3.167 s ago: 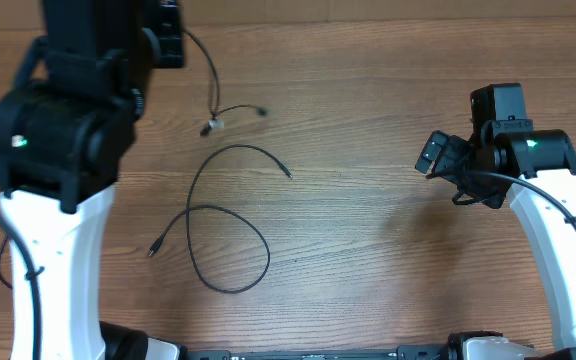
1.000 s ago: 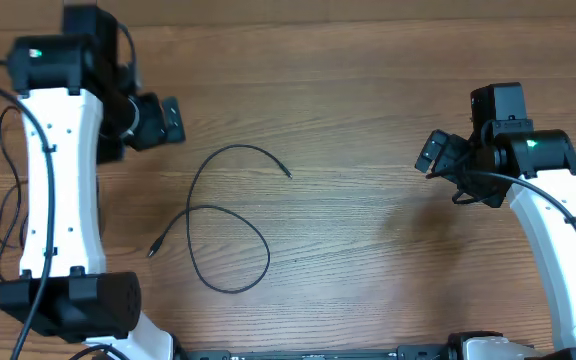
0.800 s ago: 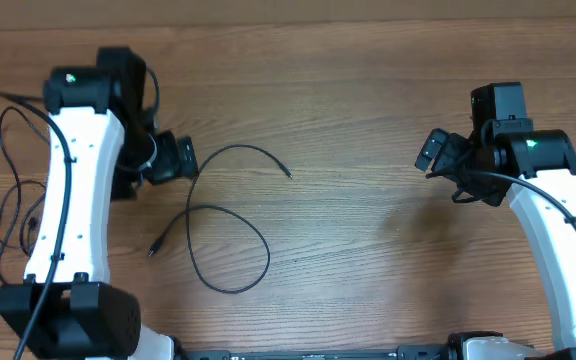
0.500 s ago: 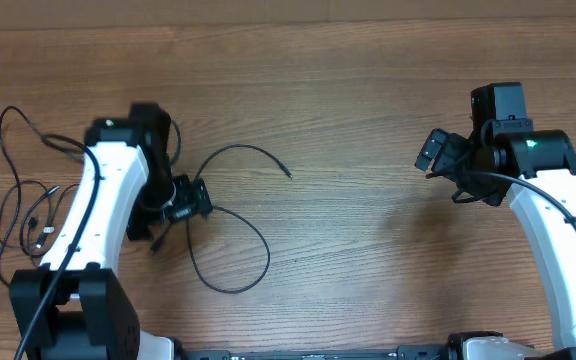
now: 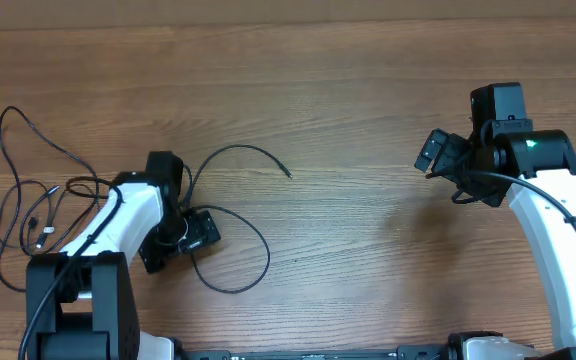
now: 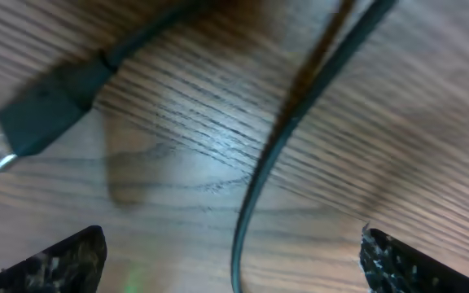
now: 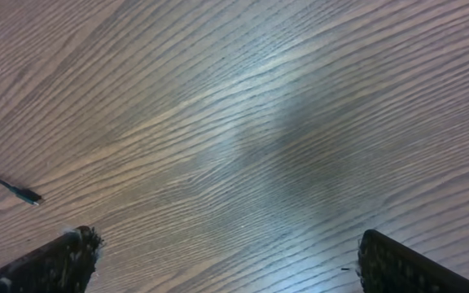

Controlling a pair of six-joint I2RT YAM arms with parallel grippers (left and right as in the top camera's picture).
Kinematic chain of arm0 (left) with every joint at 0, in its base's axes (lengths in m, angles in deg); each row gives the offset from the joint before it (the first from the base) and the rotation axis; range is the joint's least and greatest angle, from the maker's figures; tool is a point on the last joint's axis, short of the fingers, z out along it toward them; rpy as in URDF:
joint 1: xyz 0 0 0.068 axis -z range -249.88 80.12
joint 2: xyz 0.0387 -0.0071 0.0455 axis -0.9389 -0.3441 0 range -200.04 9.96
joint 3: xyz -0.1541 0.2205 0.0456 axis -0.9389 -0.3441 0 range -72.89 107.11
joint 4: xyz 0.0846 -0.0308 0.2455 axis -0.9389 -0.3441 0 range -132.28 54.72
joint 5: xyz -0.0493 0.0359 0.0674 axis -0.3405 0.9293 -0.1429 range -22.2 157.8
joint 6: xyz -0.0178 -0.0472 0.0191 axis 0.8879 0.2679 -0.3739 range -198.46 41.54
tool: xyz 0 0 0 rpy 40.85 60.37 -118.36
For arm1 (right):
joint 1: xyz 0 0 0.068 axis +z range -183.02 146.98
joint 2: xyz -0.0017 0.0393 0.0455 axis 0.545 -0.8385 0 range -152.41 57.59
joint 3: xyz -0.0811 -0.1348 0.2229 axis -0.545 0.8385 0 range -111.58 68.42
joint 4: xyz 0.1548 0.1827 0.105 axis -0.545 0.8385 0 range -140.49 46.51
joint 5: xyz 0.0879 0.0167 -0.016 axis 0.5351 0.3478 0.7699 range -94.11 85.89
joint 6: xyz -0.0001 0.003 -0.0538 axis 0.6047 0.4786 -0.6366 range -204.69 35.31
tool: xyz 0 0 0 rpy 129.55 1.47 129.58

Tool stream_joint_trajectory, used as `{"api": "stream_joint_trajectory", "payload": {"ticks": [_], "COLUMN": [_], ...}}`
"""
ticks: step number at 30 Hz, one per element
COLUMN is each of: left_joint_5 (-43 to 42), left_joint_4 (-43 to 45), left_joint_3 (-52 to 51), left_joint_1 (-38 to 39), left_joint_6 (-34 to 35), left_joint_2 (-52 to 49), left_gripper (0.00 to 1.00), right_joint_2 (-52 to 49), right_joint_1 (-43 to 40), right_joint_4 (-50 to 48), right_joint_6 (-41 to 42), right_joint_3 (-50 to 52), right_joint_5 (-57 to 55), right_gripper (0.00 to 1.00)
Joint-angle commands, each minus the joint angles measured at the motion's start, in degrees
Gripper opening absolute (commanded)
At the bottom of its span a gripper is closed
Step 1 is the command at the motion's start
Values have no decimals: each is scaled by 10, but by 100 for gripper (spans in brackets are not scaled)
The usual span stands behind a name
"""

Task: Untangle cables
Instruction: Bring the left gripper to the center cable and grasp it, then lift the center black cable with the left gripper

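Observation:
One thin black cable (image 5: 230, 149) lies in a loose loop at the table's centre-left, one free end (image 5: 288, 175) pointing right. My left gripper (image 5: 198, 231) hovers low over that loop, open. In the left wrist view the cord (image 6: 277, 146) runs between the two fingertips (image 6: 63, 262) without touching them, and its black plug (image 6: 46, 114) with a silvery tip lies to the left. More thin cables (image 5: 30, 195) sit in a tangle at the far left. My right gripper (image 5: 436, 153) hangs open over bare wood at the right, holding nothing; a cable end (image 7: 24, 194) shows far off.
The left arm's white link (image 5: 118, 225) and base (image 5: 73, 300) stand between the tangle and the loop. The right arm (image 5: 553, 230) rises along the right edge, with its thick black lead beside it. Wood-grain table (image 5: 368, 260).
The left arm has swung from the back left toward the front and come down over the looped cable. The tangle at the far left has come into view. The right arm has not moved.

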Motion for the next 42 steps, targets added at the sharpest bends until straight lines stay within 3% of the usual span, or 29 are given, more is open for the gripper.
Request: {"api": "stream_joint_trajectory", "payload": {"ticks": [1, 3, 8, 10, 11, 14, 18, 30, 42], "left_joint_5": [7, 7, 1, -5, -16, -79, -96, -99, -90], "left_joint_4": [23, 34, 82, 115, 129, 182, 196, 61, 24], "left_joint_3": [-25, -28, -28, -28, -27, -25, 2, 265, 321], "left_joint_1": [2, 3, 4, 4, 4, 5, 13, 80, 102], "left_joint_6": [14, 14, 13, 2, -4, -23, -35, -128, -128], "left_joint_2": [7, 7, 7, 7, 7, 7, 7, 8, 8], "left_gripper": [93, 87, 49, 23, 4, 4, 4, 4, 4], "right_joint_2": [1, 1, 1, 1, 1, 1, 1, 1, 1], "right_joint_1": [-2, -2, -2, -2, -2, -2, -2, -2, -2], "right_joint_4": [-2, -3, -4, -4, -4, -4, -4, -4, -4], "right_joint_6": [3, 3, 3, 3, 3, 3, 3, 2, 2], "right_joint_3": [2, 2, 2, 2, 2, 2, 2, 2, 2], "right_joint_5": [-3, -3, -3, -3, -3, -3, -3, -3, -4], "right_gripper": [100, 100, 100, 100, 100, 100, 100, 100, 100]}}
